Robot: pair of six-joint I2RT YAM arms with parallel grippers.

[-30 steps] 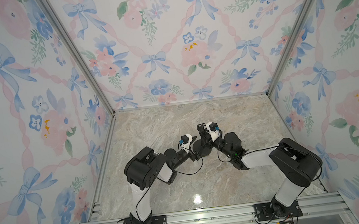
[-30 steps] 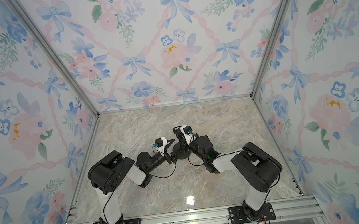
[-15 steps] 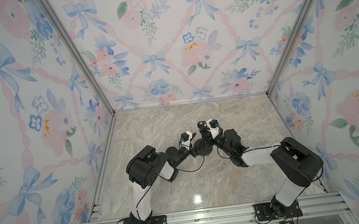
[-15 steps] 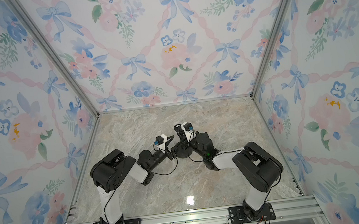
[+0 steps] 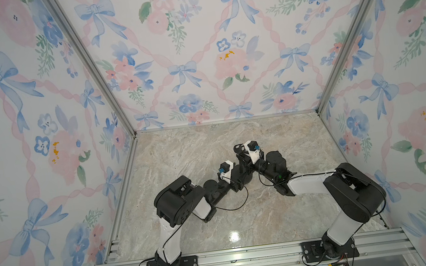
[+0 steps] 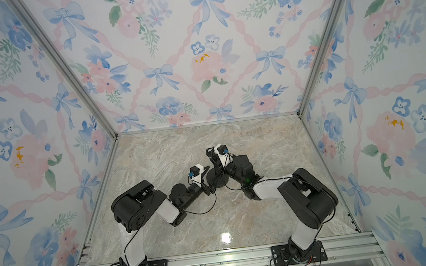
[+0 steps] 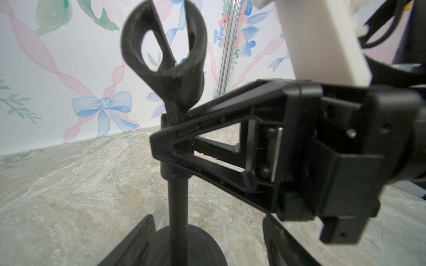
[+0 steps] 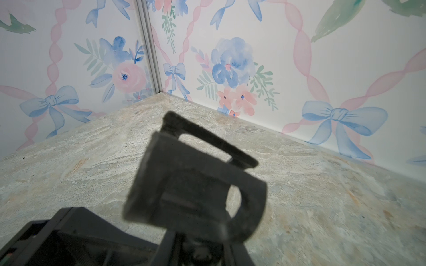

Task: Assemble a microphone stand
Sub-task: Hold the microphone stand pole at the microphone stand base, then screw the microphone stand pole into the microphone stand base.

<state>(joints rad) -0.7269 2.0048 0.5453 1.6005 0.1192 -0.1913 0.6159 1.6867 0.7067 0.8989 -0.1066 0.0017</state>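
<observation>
One view (left wrist) shows right gripper (image 7: pixel 167 136) clamping rod (image 7: pixel 178 202).

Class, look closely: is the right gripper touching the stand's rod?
Touching. The left wrist view shows the right gripper with its jaws shut on the rod, just below the clip.

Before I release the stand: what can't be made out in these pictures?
1) Where rod meets base: left wrist view, bottom edge cuts it off.
2) The base in both top views: tiny, partly under the right tool.
3) The rod and base in right wrist view: hidden behind the blurred clip.
</observation>
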